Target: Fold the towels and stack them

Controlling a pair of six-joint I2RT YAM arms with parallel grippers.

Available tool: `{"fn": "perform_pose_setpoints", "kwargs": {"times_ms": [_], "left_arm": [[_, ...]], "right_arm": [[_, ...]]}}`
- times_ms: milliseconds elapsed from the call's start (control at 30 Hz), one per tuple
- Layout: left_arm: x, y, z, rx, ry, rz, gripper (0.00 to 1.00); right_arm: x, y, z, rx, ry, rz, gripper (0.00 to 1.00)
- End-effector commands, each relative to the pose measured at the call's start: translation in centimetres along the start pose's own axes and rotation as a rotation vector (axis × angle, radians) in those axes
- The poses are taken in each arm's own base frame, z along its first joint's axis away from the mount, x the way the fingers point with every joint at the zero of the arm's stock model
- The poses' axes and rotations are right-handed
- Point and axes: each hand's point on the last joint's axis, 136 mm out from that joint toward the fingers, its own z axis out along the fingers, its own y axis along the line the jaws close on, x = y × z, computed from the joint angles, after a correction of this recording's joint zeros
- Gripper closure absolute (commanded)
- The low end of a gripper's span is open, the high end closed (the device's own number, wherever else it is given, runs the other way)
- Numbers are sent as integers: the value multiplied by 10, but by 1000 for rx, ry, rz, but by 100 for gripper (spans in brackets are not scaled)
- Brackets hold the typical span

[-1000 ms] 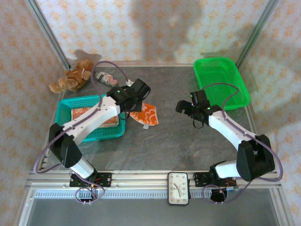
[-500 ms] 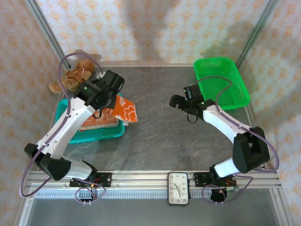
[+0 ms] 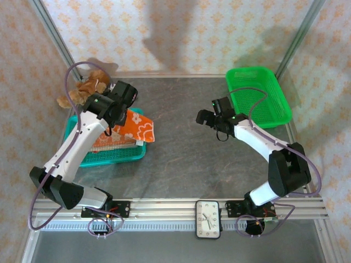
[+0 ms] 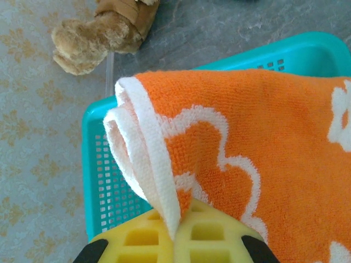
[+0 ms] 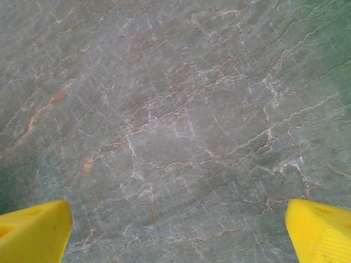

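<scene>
From above, the left hand (image 3: 117, 108) hangs over the teal plastic basket (image 3: 74, 127). It is clamped on the orange-and-white terry towel (image 3: 138, 129), which drapes over the basket's right rim. Folded cream-and-orange towels (image 3: 112, 143) lie inside. The right hand (image 3: 207, 117) hovers above the grey marbled bench (image 3: 186, 159).

Left wrist: yellow fingers (image 4: 137, 241) pinch the towel's white-edged fold.

Right wrist: yellow fingers (image 5: 33, 230) stand wide apart over the bench.

Left jaws hold orange towel (image 3: 140, 129) over teal basket (image 3: 117, 158).
</scene>
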Motion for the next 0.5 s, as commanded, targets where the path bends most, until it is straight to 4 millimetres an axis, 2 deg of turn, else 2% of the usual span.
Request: {"fn": "perform_pose_setpoints", "kwargs": {"times_ms": [0, 167, 267, 467], "left_arm": [[-18, 10, 0, -49, -53, -64, 100], [-15, 26, 8, -87, -38, -115, 100], [-14, 32, 6, -91, -46, -137, 100], [-8, 26, 10, -59, -34, -135, 100]], "right_arm": [[-11, 10, -3, -11, -27, -10, 1], [-11, 8, -3, -5, -25, -12, 0], [-9, 7, -2, 1, -21, -14, 1], [-10, 9, 2, -5, -14, -10, 1]]}}
